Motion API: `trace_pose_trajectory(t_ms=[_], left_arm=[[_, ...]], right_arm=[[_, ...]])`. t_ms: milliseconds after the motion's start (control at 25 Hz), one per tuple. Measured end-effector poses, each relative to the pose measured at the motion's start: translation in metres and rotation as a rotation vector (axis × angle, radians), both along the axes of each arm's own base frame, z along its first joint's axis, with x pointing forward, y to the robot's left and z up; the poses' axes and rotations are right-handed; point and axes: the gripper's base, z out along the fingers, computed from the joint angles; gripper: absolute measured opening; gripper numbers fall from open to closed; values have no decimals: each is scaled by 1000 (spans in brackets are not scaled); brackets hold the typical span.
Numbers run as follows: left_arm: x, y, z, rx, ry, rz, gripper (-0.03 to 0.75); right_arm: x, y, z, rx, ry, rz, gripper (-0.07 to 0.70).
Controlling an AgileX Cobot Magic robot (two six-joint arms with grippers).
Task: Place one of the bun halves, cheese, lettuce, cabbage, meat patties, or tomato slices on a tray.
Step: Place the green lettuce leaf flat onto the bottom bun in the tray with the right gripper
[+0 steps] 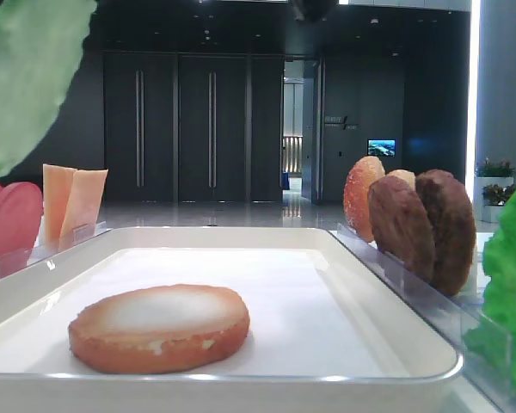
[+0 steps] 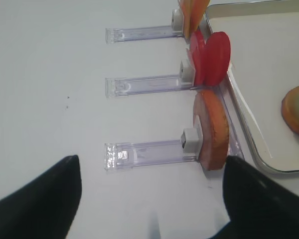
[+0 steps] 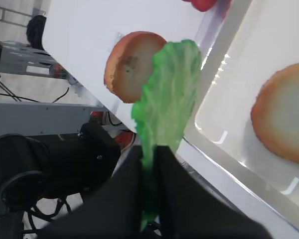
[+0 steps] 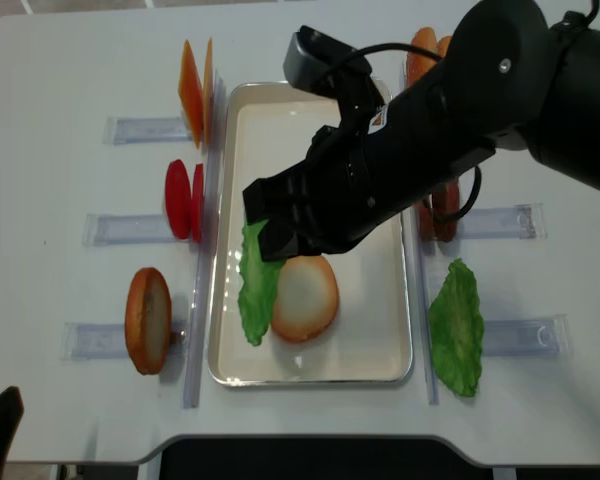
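Lettuce (image 4: pixel 257 285) hung pinched in the right claw (image 3: pixel 150 159), dangling over the tray's (image 4: pixel 310 375) left edge beside the bun half (image 4: pixel 304 297) lying there. Shifting inward above that bun and lowering before release would likely seat it flat. Left claw (image 2: pixel 152 199) stood spread above the tabletop (image 2: pixel 65 59).

The right gripper (image 3: pixel 150 164) rose from six o'clock, its dark fingers (image 3: pixel 127 174) pinched shut on the lettuce (image 3: pixel 168 99), which stretched up toward twelve o'clock. Behind the leaf, at eleven o'clock, a bun half (image 3: pixel 127 64) stood on the white table. The tray (image 3: pixel 214 154) ran along the right, with another bun half (image 3: pixel 284 114) lying in it at three o'clock.
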Motion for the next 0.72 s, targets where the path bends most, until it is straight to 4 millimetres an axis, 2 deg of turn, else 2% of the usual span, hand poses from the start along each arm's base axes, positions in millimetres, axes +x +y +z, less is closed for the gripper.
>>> trace_pose_trajectory(t_ms=[320,720], left_arm=[[0,0,0,0,0,0,692],[0,0,0,0,0,0,692]], right_arm=[[9,15,-22,52,5,54,38],[34,4,-36,47,-15,6,38]])
